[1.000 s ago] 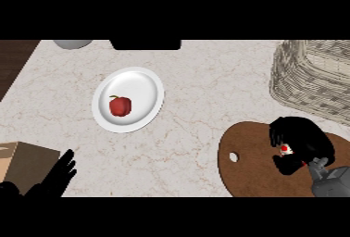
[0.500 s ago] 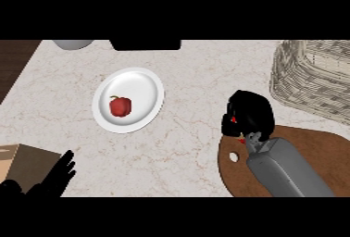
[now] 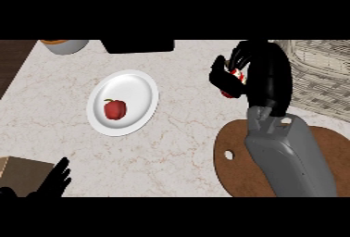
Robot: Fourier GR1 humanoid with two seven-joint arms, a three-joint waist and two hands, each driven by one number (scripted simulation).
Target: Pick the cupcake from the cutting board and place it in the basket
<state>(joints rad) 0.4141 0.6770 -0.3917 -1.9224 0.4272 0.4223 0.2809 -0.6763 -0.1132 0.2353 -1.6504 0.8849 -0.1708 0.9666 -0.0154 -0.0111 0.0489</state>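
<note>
- Left hand (image 3: 49, 183) rests open at the lower left edge, fingers up, beside a brown box (image 3: 21, 167).
- Cutting board (image 3: 232, 167) lies under the right forearm.
- Right hand (image 3: 268, 78) curls round the cupcake (image 3: 236, 75), over the counter beyond the board.
- 1 red pepper (image 3: 115, 109) sits on the white plate (image 3: 137, 88), left.
- Wicker basket (image 3: 322, 69) stands just right of the hand.

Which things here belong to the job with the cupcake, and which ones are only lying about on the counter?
Belong to the job:
- cupcake, held in the fingers of the right hand
- cutting board
- basket

Only lying about:
- plate with a red pepper
- bowl at the top edge
- brown box beside the resting left hand
</note>
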